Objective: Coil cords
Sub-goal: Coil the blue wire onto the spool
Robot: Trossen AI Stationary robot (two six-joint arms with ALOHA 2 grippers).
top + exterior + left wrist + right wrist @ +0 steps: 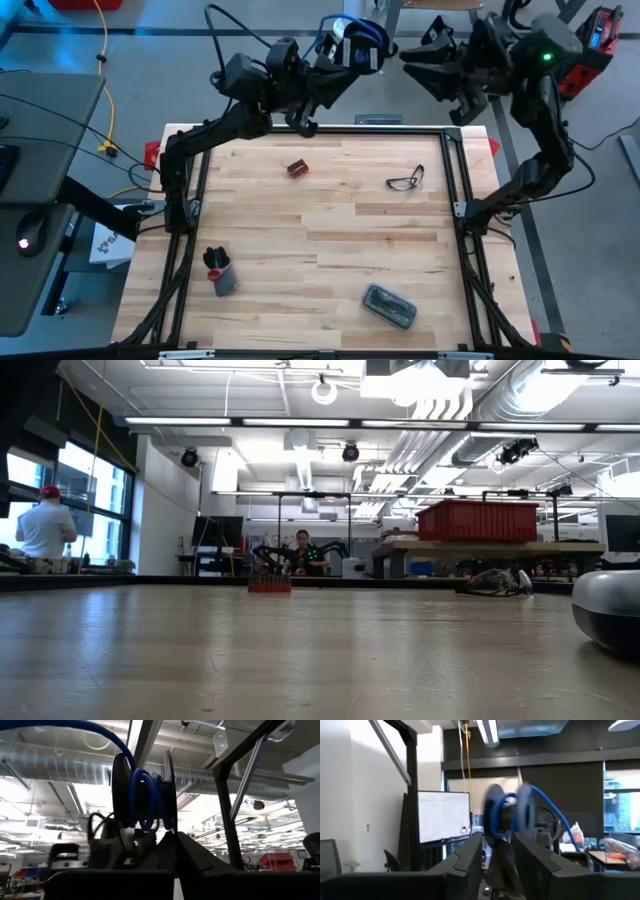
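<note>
At the top centre of the high view, beyond the far edge of the table (330, 215), the left gripper (335, 52) is holding the black reel (358, 45) up in the air, its fingers clamped together on the reel's lower part. The blue cord (142, 800) is sitting wound around the hub between the two discs, filling much of the gap. One length of it is arching away from the top of the reel toward the upper left of the left wrist view, so at least that stretch is not yet wound on.

The right gripper (432, 62) is hanging just to the right of the reel in the high view, pointing at it. Its fingers are standing partly apart, and nothing can be seen held between them.

Judging from this, the coiling is looking well advanced but unfinished: most of the cord appears to be on the reel, and the free length is waiting to be taken up. How long that length is cannot be told.
</note>
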